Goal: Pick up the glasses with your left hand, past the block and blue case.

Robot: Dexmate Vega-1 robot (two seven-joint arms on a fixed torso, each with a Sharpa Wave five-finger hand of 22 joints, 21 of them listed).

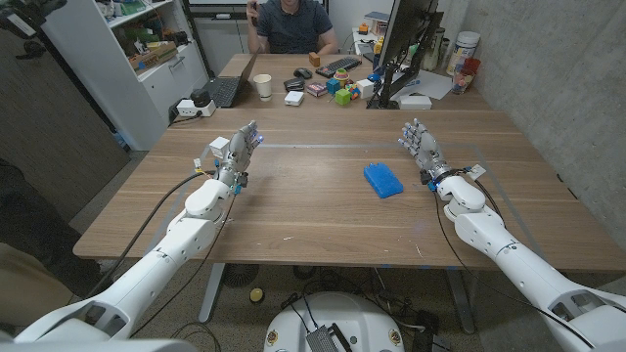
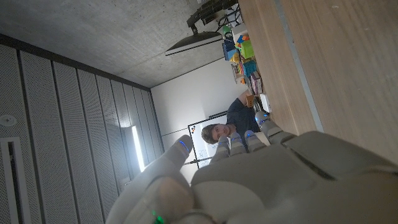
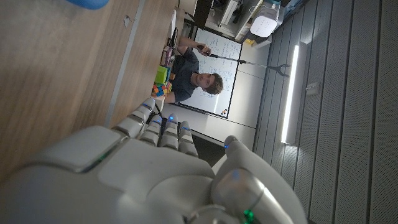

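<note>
One ribbed blue plastic case (image 1: 382, 180) lies flat on the wooden bench (image 1: 293, 210), right of centre, just beside the right hand (image 1: 423, 147) and well apart from the left hand (image 1: 238, 149). Both white robot hands stand over the bench with fingers apart, holding nothing. One person (image 1: 291, 24) sits behind a far cluttered desk (image 1: 293, 73) carrying several coloured blocks (image 1: 342, 90).

office/lab | laptop (image 1: 227, 90) | monitor (image 1: 406, 44) | whiteboard (image 3: 217, 74) | shelving (image 1: 137, 44)

Head cam looks down over table (image 1: 293, 210); both wrist cams sit close behind fingers, facing far end.
</note>
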